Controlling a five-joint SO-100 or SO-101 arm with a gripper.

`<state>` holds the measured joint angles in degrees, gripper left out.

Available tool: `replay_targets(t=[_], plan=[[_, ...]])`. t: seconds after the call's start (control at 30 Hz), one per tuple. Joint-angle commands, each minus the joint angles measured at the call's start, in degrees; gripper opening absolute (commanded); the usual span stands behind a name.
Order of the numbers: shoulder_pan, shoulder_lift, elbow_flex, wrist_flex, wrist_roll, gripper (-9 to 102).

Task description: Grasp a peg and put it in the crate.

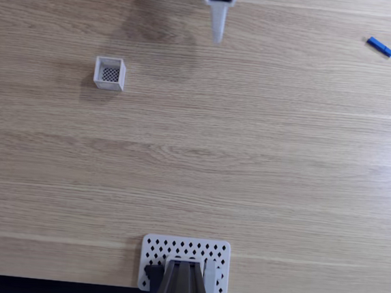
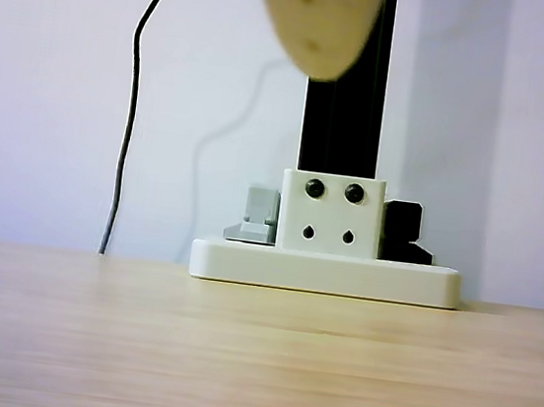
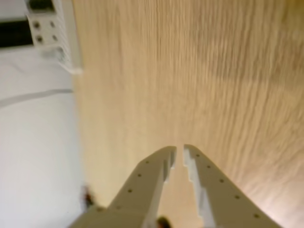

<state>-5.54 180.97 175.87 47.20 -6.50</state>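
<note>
Gripper (image 3: 179, 151) nrly closed, empty. Peg (image 1: 380, 46) upper right of fixed view, crate (image 1: 110, 73) upper left. Open wide, approach across peg's narrow width.

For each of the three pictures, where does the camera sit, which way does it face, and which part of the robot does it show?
Fixed view: above, looking straight down on the table; the gripper enters at top, the peg and the crate lie apart.
Other view: at table height, looking level at the white plate and black post; a blurred finger hangs at top.
Wrist view: on the arm, looking along the nearly closed gripper over the table.
Shared: the white plate.
</note>
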Motion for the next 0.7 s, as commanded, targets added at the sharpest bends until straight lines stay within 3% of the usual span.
replay_targets(t=[0.0, 0.37, 0.5, 0.67], plan=[[-2.7, -14.8, -5.9, -7.9, -20.0, 0], [-2.8, -46.4, -18.0, -24.2, -78.7, -1], [-2.9, -51.4, -17.3, -36.0, -92.9, -1], [-8.8, -53.6, -12.7, -50.4, -102.7, -1]])
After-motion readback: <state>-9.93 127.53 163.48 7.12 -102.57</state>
